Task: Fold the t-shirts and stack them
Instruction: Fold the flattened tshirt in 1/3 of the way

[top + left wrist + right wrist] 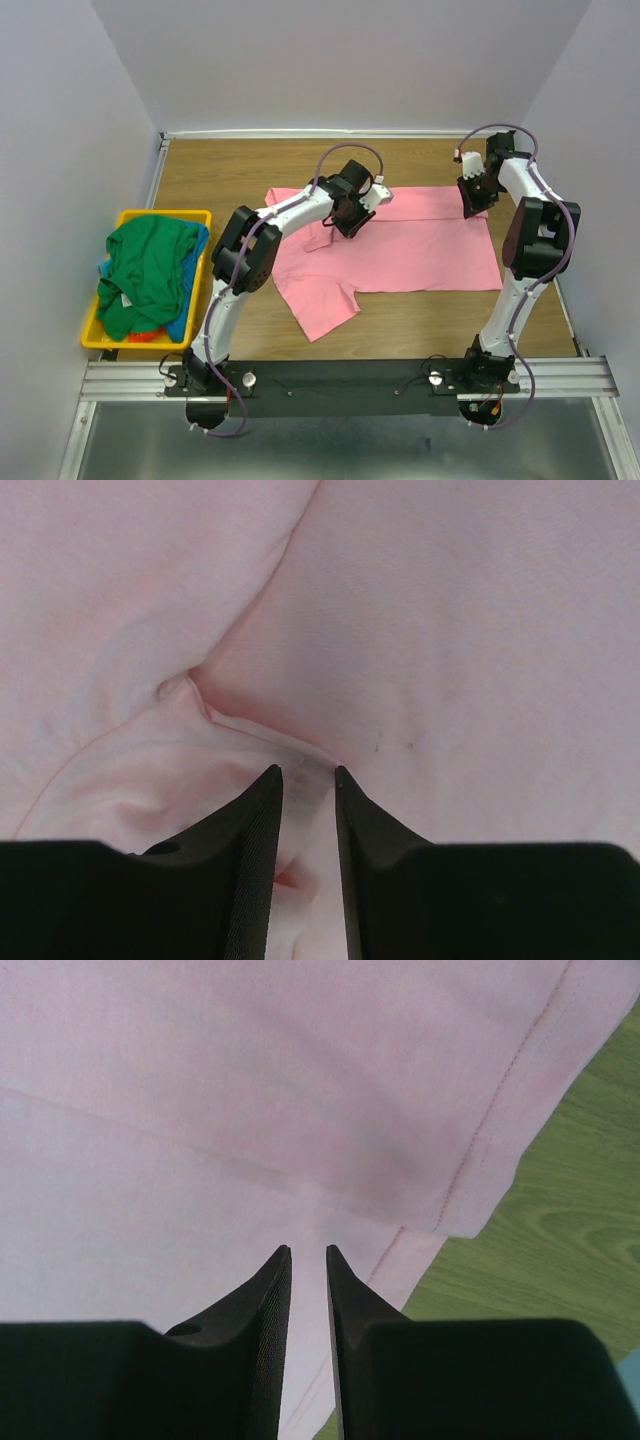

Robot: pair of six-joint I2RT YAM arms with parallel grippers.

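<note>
Left gripper (305, 770): jaws narrow, tips down on the pink t-shirt (420, 250) near its left end, with a puckered ridge of cloth between the fingers (255, 830). Whether that ridge is clamped cannot be told. Right gripper (307, 1248): jaws narrow, parted just over the cloth beside the stitched hem at the shirt's far right corner (wood grain shows just beyond it). The shirt lies mostly flat at the centre of the wooden table (230, 170), its long axis running left to right, hem to the right, one sleeve splayed toward the near left. A green t-shirt (150, 265) sits heaped in the yellow bin (140, 215) at the left, well apart.
</note>
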